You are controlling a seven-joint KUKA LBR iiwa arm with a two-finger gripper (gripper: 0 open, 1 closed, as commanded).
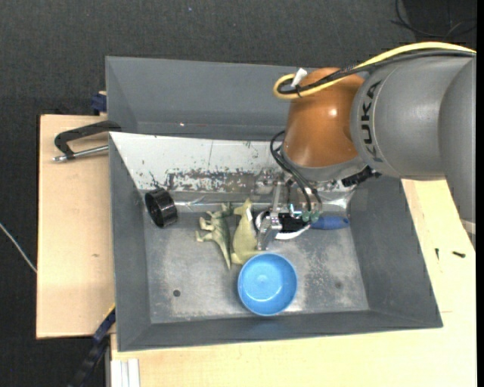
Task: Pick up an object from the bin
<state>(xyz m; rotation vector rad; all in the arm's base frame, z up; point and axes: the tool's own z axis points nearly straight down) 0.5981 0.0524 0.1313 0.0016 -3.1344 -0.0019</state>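
Seen from above, the pincer (pixel 283 218) hangs low near the back wall of the bin (pixel 136 302), over a small white-and-black thing (pixel 274 225). Whether it is spread or pinching cannot be told. Beside it on the view's left lies a toy dinosaur (pixel 227 230), and just in front a blue bowl (pixel 266 283).

Dark speckled floor (pixel 45 45) lies behind and left of the grey metal bin (pixel 189 91), black cables (pixel 423 19) curl beyond its far right corner, and a thin pale wire (pixel 19 246) trails off its left.

The grey arm (pixel 423 113) bears the brand lettering KUKA near its wrist.
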